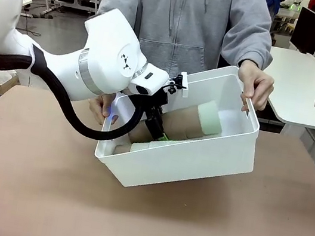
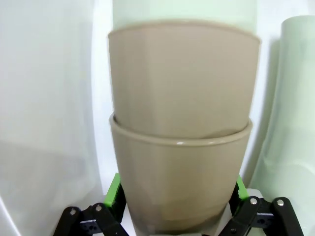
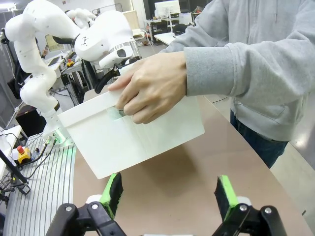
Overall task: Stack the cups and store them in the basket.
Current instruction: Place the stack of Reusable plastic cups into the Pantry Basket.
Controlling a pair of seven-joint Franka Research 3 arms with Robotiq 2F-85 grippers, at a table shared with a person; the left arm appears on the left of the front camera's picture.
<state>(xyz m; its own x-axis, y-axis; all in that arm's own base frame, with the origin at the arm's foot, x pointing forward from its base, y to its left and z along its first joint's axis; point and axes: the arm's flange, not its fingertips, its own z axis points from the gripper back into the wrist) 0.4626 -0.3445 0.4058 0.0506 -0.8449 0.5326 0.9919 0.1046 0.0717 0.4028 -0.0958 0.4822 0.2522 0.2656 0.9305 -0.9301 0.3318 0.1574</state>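
Left claw [image 1: 156, 131] reaches down inside the tilted white basket [image 1: 198, 161], green pads spread either side of the stacked tan cups [image 2: 179, 147] without clearly pinching them, so jaws read as open. Cup stack lies on its side in the basket, a mint cup [image 1: 209, 117] at the far end. Person's hands [image 1: 257, 85] grip both basket ends, lifting it off the brown desk [image 1: 24, 192]. Right claw [image 3: 167, 194] hangs wide open, nothing held, above the desk near the basket.

brown table [image 1: 32, 182], a white desk [image 1: 302, 82] beyond, a dark monitor [image 1: 309, 29] behind it
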